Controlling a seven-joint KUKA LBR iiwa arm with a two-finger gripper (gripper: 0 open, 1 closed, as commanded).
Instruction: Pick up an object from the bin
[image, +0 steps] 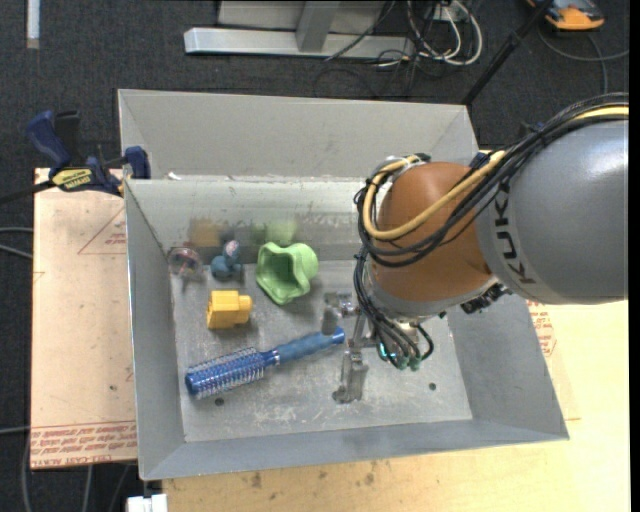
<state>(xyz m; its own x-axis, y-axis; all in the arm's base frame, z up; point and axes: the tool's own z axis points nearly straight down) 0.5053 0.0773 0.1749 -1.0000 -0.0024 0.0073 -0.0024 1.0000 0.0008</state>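
My gripper (348, 385) hangs low over the bin floor at the middle right, under the orange cover. Its metal fingers point down, at the handle end of a blue hairbrush (262, 362). The brush lies slanted across the front of the bin, bristle head to the left. The handle end shows between the fingers. A crumpled green cup-like thing (286, 270) lies up and left of the gripper.
A yellow block (228, 310) sits left of centre. Near the back left wall lie a small blue figure (226, 262) and a purplish round thing (183, 261). The bin floor to the right of and in front of the gripper is bare metal.
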